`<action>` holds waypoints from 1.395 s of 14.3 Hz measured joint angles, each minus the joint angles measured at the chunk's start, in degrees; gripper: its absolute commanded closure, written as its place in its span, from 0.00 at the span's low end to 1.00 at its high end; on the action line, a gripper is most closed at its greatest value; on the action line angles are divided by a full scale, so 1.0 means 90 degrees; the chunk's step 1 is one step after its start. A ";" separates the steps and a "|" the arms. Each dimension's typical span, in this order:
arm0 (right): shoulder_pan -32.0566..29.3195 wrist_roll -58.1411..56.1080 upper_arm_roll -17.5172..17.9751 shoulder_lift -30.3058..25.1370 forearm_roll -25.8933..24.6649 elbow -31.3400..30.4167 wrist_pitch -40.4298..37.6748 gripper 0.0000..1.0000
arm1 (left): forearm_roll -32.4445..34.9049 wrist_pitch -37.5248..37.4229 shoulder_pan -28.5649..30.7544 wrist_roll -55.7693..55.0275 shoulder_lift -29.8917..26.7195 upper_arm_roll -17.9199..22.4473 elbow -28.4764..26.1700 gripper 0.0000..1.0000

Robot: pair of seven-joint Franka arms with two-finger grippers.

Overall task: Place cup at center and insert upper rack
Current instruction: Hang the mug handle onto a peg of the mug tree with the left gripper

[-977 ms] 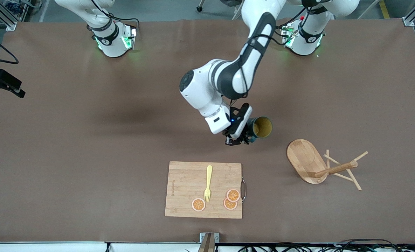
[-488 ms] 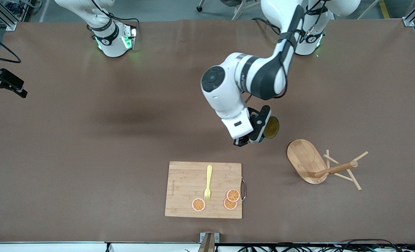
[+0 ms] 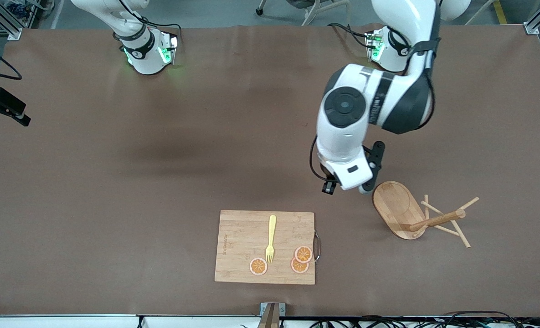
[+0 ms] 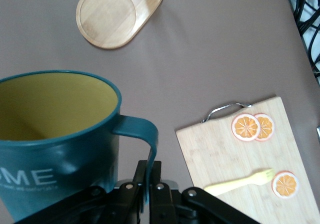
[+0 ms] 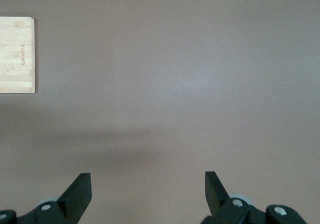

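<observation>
Nearest the front camera, the rectangular light wooden cutting board [image 3: 265, 247] with a metal handle at one end lies flat on the brown table [image 3: 115, 191]. On it rest a yellow plastic fork [image 3: 270, 238] and three orange slices [image 3: 299, 259] (two of them overlapping, the third just beside the fork's tines).

A little farther from the camera, and toward the left arm's end of the table, the light bamboo mug tree with an oval flat base [image 3: 399, 209] stands upright: the base lies flat on the table, while the round post rises from it with the thin dowel pegs [image 3: 452, 221] up in the air.

Close beside the rack's base, the left tool [image 4: 149, 184] hangs over bare table between the board and the rack. In the left wrist view its fingers are closed together on the small side handle of the dark teal cylindrical cup with mustard-yellow inside [image 4: 55, 134], which sits upright in the grip, white lettering on its wall. In the front view the arm's wrist hides the cup.

Farthest back, the right arm waits near its base. Its right tool [image 5: 147, 191] has its black fingers [image 5: 80, 191] spread wide apart with nothing between them, above bare table, a corner of the board in its view.
</observation>
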 measured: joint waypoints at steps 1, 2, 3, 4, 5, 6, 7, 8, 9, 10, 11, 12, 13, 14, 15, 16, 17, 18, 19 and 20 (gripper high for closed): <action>0.0005 0.0000 0.0007 0.0000 0.0000 0.0000 -0.0001 0.00 | -0.0237 -0.0001 0.0098 0.0100 -0.0097 0.0000 -0.0059 1.00; 0.0009 0.0000 0.0012 0.0000 0.0000 0.0000 -0.0002 0.00 | -0.0485 -0.0002 0.0208 0.0237 -0.0204 -0.0001 -0.0141 1.00; 0.0010 0.0000 0.0014 0.0000 0.0000 0.0000 -0.0003 0.00 | -0.0728 -0.0004 0.0325 0.0414 -0.0318 0.0000 -0.0251 1.00; 0.0010 0.0000 0.0013 0.0001 0.0000 0.0000 -0.0006 0.00 | -0.0939 -0.0004 0.0452 0.0644 -0.0443 0.0000 -0.0395 1.00; 0.0010 0.0000 0.0014 0.0002 0.0000 0.0000 -0.0014 0.00 | -0.1103 -0.0004 0.0575 0.0850 -0.0563 -0.0002 -0.0538 1.00; 0.0011 0.0000 0.0016 0.0002 0.0000 0.0000 -0.0016 0.00 | -0.1274 -0.0004 0.0705 0.1038 -0.0672 -0.0003 -0.0664 1.00; 0.0011 0.0000 0.0016 0.0003 0.0000 0.0002 -0.0014 0.00 | -0.1450 -0.0004 0.0842 0.1246 -0.0756 -0.0003 -0.0762 1.00; 0.0012 0.0000 0.0016 0.0003 0.0000 0.0014 -0.0004 0.00 | -0.1636 -0.0001 0.0980 0.1483 -0.0818 -0.0006 -0.0830 1.00; 0.0012 0.0000 0.0017 0.0003 0.0000 0.0047 0.0009 0.00 | -0.1844 0.0010 0.1120 0.1752 -0.0848 -0.0007 -0.0869 1.00; 0.0013 0.0000 0.0018 0.0002 0.0000 0.0094 0.0009 0.00 | -0.2068 0.0032 0.1252 0.2007 -0.0853 -0.0010 -0.0889 1.00; 0.0014 0.0000 0.0019 0.0002 0.0000 0.0135 -0.0004 0.00 | -0.2331 0.0056 0.1387 0.2251 -0.0852 -0.0013 -0.0919 1.00; 0.0013 0.0000 0.0018 0.0002 0.0000 0.0161 -0.0049 0.00 | -0.2580 0.0070 0.1515 0.2490 -0.0853 -0.0015 -0.0970 1.00; 0.0013 0.0000 0.0015 0.0002 0.0000 0.0172 -0.0153 0.00 | -0.2803 0.0073 0.1633 0.2728 -0.0852 -0.0016 -0.1040 1.00; 0.0012 0.0000 0.0012 0.0003 0.0000 0.0173 -0.0272 0.00 | -0.2996 0.0073 0.1732 0.2938 -0.0853 -0.0017 -0.1128 1.00; 0.0013 0.0000 0.0012 0.0005 0.0000 0.0173 -0.0336 0.00 | -0.3156 0.0074 0.1809 0.3068 -0.0852 -0.0018 -0.1228 1.00; 0.0013 0.0000 0.0014 0.0013 0.0000 0.0173 -0.0358 0.00 | -0.3298 0.0077 0.1876 0.3125 -0.0852 -0.0020 -0.1323 1.00; 0.0014 0.0000 0.0015 0.0023 0.0000 0.0173 -0.0361 0.00 | -0.3437 0.0081 0.1939 0.3164 -0.0852 -0.0020 -0.1399 1.00; 0.0015 0.0000 0.0018 0.0034 0.0000 0.0172 -0.0357 0.00 | -0.3570 0.0083 0.1999 0.3208 -0.0861 -0.0020 -0.1468 1.00; 0.0017 0.0000 0.0021 0.0055 0.0000 0.0173 -0.0330 0.00 | -0.3668 0.0083 0.2051 0.3266 -0.0874 -0.0021 -0.1533 1.00; 0.0017 0.0000 0.0023 0.0098 0.0000 0.0178 -0.0243 0.00 | -0.3720 0.0084 0.2105 0.3359 -0.0896 -0.0020 -0.1603 1.00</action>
